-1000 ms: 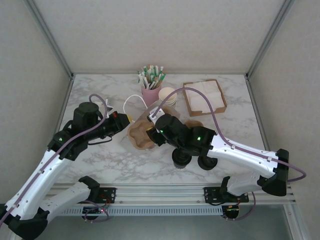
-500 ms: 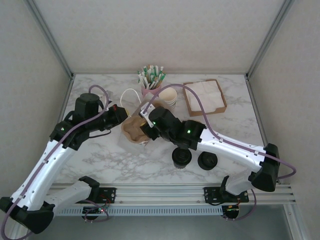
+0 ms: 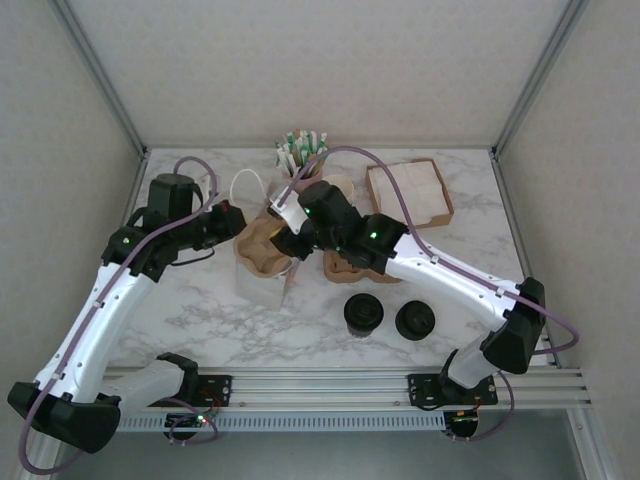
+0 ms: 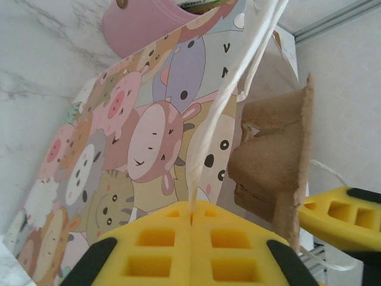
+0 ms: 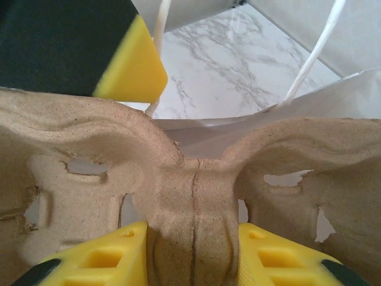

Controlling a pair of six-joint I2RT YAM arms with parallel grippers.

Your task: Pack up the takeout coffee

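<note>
Carrier [image 5: 190,173] held at the bag [image 4: 137,137], takeout coffee [image 3: 363,314] on the worktop [image 3: 200,310]
Left pincer [image 4: 191,217] clenched on the bag handle [image 4: 232,89], right pincer [image 5: 191,238] grasping the carrier by its middle rib; the takeout coffee stands lower centre of the overhead frame, well apart from the bag. Should the carrier snag the paper rim, the bag could buckle or the handle slip free

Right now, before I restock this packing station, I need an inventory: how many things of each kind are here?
Black-lidded rounds: 2
Cardboard cup carriers: 2
Cartoon paper bag: 1
Pink straw holder: 1
Stack of paper cups: 1
Napkin tray: 1
Total: 8
</note>
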